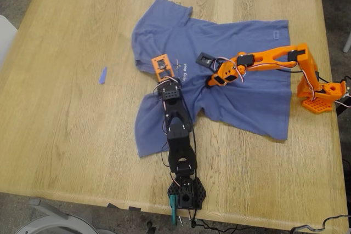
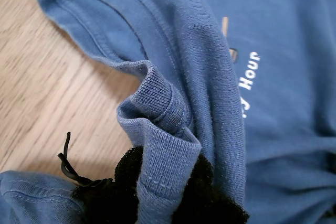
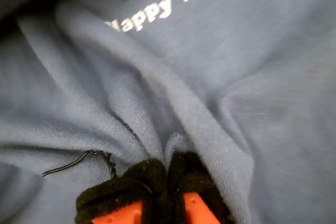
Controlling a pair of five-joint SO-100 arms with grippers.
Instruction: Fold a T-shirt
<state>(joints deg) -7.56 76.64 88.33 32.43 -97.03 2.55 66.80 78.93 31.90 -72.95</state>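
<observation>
First gripper: my first gripper [image 2: 157, 203] is pinching the ribbed collar of the T-shirt [image 2: 273, 145], black pads squeezing a fold of it.
Second gripper: my second gripper [image 3: 169, 182] is pressing its padded jaws together on a ridge of chest fabric just under the pale lettering [image 3: 142, 17].
T-shirt: lying spread across the middle of the wooden table [image 1: 66, 135], bunching up around the collar between both arms.
Arms: the black arm [image 1: 178, 135] is reaching in from the near edge, the orange arm [image 1: 274, 58] from the exterior view's right.
Blue strip [image 1: 102, 75]: sitting on bare wood, apart from the shirt, toward the exterior view's left.
</observation>
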